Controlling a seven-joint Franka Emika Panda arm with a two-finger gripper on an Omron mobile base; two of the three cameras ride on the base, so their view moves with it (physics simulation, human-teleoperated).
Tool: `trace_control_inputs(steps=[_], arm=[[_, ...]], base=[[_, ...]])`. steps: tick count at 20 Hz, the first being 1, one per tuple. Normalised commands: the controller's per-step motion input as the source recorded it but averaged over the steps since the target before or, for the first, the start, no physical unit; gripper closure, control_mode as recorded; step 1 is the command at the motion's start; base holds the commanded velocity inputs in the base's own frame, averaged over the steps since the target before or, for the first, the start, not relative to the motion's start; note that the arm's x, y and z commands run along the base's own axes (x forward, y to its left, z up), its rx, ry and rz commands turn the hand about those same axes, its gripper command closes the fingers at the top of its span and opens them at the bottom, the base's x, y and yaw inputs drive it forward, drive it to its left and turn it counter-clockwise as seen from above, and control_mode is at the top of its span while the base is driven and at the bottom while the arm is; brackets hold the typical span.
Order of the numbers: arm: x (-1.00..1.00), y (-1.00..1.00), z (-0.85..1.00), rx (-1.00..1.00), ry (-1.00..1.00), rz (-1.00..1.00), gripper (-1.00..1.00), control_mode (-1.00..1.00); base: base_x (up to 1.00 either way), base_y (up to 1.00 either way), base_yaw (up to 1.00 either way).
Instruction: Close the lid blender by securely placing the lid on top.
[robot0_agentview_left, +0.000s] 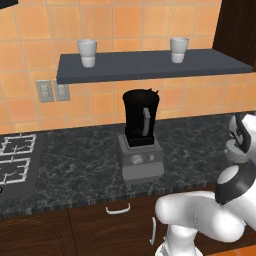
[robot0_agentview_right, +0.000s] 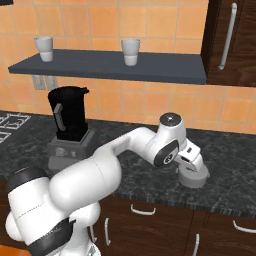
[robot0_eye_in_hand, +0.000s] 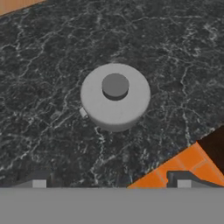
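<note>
No readable text, labels, brands or numbers appear on anything here.

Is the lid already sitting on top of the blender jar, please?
No, the grey lid lies on the counter, apart from the blender.

The bench (robot0_eye_in_hand: 52, 65) looks like polished dark marble with pale veins. The lid (robot0_eye_in_hand: 115, 97) is smooth matt grey plastic, the blender (robot0_agentview_left: 140, 120) jar glossy black, and its base dull grey.
</note>
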Motion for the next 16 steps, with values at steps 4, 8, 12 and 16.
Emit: trace_control_inputs(steps=[4, 8, 12, 16], arm=[[0.32, -0.07, -0.11, 0.00, 0.00, 0.00, -1.00, -1.00], [0.25, -0.07, -0.23, 0.00, 0.01, 0.01, -1.00, -1.00], [0.23, -0.16, -0.29, 0.00, 0.04, 0.02, -1.00, -1.00], [0.24, -0.19, -0.29, 0.00, 0.05, 0.01, -1.00, -1.00]], base=[[0.00, 0.00, 0.00], [0.00, 0.00, 0.00], [0.00, 0.00, 0.00], [0.00, 0.00, 0.00]])
